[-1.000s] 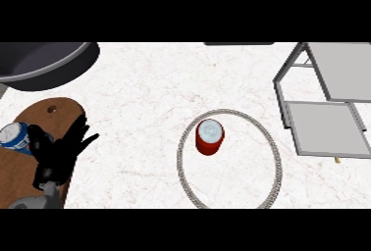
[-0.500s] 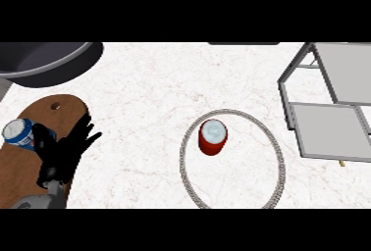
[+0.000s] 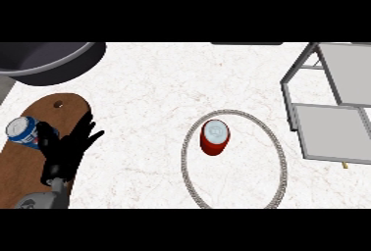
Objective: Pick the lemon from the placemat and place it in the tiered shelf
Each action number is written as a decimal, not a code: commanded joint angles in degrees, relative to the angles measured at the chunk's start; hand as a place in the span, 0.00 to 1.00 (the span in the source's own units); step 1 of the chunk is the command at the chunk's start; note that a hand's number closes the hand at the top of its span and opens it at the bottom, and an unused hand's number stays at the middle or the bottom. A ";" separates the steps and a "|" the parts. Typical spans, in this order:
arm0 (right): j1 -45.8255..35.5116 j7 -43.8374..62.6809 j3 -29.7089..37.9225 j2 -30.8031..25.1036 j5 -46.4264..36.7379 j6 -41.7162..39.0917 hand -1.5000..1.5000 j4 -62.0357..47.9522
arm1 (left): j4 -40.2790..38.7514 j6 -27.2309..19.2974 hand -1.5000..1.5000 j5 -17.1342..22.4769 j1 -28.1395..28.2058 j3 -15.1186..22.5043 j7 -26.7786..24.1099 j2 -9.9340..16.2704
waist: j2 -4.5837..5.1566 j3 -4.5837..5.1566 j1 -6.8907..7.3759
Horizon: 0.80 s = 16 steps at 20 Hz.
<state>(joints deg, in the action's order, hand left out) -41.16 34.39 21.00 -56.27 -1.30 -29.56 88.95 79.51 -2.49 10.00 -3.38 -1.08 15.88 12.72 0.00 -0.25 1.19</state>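
1. Counter (image 3: 159, 98) of pale marble carries everything, and none of the task's steps show as done on it.
2. Tiered shelf (image 3: 330, 103), grey-framed with flat grey trays, sits at the counter's right edge toward the far corner; its visible trays hold nothing.
3. Dark pot or pan (image 3: 47, 61) fills the far left corner, only partly seen.
4. Brown wooden board (image 3: 29, 147) lies along the left edge, with a hole near its far end.
5. Placemat (image 3: 279, 147), a pale oval with a grey braided rim, lies right of the counter's middle, nearer the front edge, just beside the shelf.
6. Left hand (image 3: 69, 152) is black and rests over the board's right side, fingers spread apart and straight, clamped on nothing. The right hand does not show.
7. Red can (image 3: 215, 137) stands on the placemat's left half, silver top up. No lemon is visible; this can is the only thing on the mat, so it stands where the task's object should be.
8. Blue and white can (image 3: 23, 131) stands on the board, just beside the left hand's thumb.

Judged from this, picking, carrying and placing all remain.
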 commanded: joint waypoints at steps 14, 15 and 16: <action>-4.92 -18.54 -6.75 5.73 -13.74 8.38 1.00 -16.68 | -2.33 0.62 0.50 -0.84 1.02 -1.42 0.49 -1.47 | 0.00 0.26 -0.88; -6.42 -25.69 -4.94 2.66 -13.91 7.30 1.00 -25.16 | -2.60 -0.28 0.50 -2.34 0.69 0.53 -0.68 -3.24 | 0.21 0.24 -0.52; -6.68 -19.90 -6.75 5.51 -14.25 8.30 1.00 -19.13 | -2.42 2.26 0.50 -0.46 0.89 -2.39 0.92 0.34 | 0.03 0.27 -0.74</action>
<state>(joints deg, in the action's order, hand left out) -47.34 15.27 14.45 -51.92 -14.97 -21.67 69.68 78.59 -1.29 9.33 -3.43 -2.74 15.08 12.20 -0.15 -0.32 0.77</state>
